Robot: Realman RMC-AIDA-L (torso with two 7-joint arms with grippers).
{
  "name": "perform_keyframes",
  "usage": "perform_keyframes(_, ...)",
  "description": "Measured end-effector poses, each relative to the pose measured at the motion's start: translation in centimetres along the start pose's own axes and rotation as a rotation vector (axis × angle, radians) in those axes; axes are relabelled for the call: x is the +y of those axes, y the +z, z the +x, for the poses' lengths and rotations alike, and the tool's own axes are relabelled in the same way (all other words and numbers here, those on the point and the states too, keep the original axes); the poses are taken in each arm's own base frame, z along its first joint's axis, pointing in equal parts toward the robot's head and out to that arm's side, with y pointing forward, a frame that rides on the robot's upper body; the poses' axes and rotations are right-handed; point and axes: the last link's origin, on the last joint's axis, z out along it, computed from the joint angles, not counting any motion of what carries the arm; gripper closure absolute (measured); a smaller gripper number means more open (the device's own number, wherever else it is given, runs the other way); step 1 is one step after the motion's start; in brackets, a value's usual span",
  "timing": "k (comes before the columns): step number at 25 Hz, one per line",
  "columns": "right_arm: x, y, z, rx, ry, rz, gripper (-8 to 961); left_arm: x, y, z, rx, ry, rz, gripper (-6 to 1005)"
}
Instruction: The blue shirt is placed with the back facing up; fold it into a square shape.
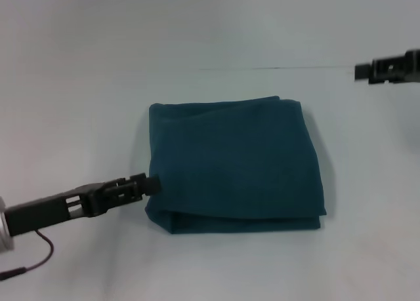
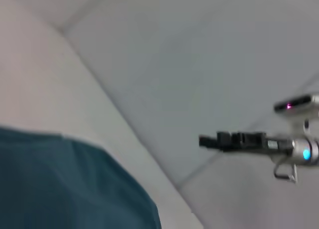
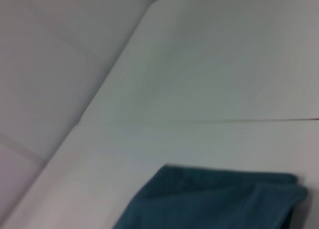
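One blue shirt [image 1: 236, 166] lies folded square; left gripper [image 1: 152, 181] hovers above its edge, fingers' state unclear.

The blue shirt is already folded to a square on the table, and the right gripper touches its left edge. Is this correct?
Not quite: the left gripper hovers above the left edge of the blue shirt, as the head view shows. The right gripper is away from it, off to the far right.

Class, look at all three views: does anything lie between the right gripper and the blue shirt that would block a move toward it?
Nothing visible does. The right gripper hangs at the far right, apart from the blue shirt, with only bare white table between them. The left gripper is at the shirt's opposite edge, out of that path.
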Motion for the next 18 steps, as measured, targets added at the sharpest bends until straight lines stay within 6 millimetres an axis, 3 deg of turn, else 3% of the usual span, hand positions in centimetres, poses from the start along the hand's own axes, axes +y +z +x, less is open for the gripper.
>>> perform_keyframes(6, 1.5, 1.2, 3.8, 0.123, -0.341, 0.005, 371, 0.3, -1.4, 3.4, -0.116, 0.113, 0.042, 153)
perform_keyframes(10, 3.3, 2.9, 6.1, 0.15, -0.491, -0.049, 371, 0.5, -0.7, 4.3, -0.206, 0.268, 0.035, 153)
perform_keyframes(18, 4.0, 5.1, 8.5, 0.172, -0.35, -0.155, 370, 0.2, 0.7, 3.4, -0.278, 0.44, 0.01, 154)
